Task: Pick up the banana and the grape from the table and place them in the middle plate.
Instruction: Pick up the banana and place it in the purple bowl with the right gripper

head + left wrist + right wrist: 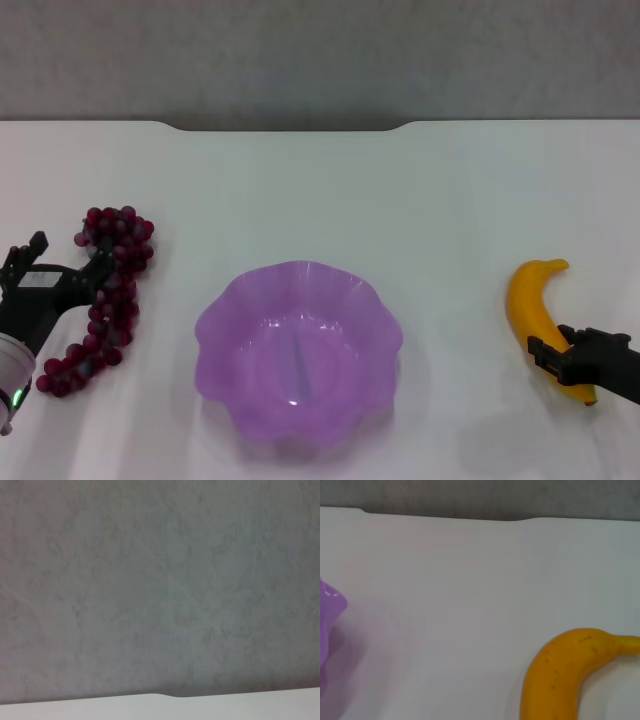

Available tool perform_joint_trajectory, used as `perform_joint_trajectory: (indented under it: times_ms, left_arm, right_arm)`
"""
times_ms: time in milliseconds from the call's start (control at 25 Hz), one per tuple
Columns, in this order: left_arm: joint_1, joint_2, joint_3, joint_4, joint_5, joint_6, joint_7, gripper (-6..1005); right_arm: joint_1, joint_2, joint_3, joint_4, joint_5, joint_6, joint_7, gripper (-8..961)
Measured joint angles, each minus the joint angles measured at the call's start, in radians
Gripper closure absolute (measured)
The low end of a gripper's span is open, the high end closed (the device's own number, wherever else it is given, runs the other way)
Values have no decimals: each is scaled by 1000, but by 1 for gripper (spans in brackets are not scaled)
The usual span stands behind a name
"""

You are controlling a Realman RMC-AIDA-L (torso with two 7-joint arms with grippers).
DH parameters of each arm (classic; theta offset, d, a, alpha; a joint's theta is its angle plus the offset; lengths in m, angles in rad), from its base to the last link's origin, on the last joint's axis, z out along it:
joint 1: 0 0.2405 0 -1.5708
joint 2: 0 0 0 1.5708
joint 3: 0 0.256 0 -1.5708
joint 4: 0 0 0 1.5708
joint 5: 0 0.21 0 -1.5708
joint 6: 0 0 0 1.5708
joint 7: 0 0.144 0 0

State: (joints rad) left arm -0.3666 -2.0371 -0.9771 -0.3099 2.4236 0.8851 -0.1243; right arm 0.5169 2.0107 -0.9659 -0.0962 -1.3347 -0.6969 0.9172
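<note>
Raised by the grape [105, 290], left pincer [62, 272] gapes; right pincer [550, 355] (grip unclear) meets the banana [535, 310] — arm cut off.

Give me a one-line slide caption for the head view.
Left end effector at the grape, right end effector at the banana, the middle plate empty between them.

L gripper [68, 268] is raised at the left edge of head view, black fingers spread wide, one finger [36, 245] up and free, the other at the grape [105, 295]. R gripper [548, 355] comes in from the right edge, low, fingers at the banana [530, 305] near end; open or shut not visible.
</note>
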Motion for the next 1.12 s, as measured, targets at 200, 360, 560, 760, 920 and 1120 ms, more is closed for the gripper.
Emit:
perform_joint_trajectory:
  times_ms: [200, 360, 560, 760, 920, 1120]
  left_arm:
    - [0, 0, 0, 0, -1, 0, -1, 120]
    - [2, 2, 0, 0, -2, 0, -21, 120]
    - [3, 3, 0, 0, 0, 0, -30, 120]
    - [3, 3, 0, 0, 0, 0, -31, 120]
    - [2, 4, 0, 2, 2, 0, -31, 120]
    - [1, 5, 0, 4, 2, 0, -31, 120]
  right_arm:
    - [7, 0, -37, -1, 1, -5, 2, 463]
    - [8, 2, -48, -1, 0, -11, 5, 459]
    - [5, 3, -50, -5, -2, -22, -3, 454]
    - [2, 5, -47, -10, 2, -16, -24, 449]
    - [5, 3, -39, -15, 9, -8, -27, 446]
    - [5, -1, -39, -73, 10, -3, -23, 441]
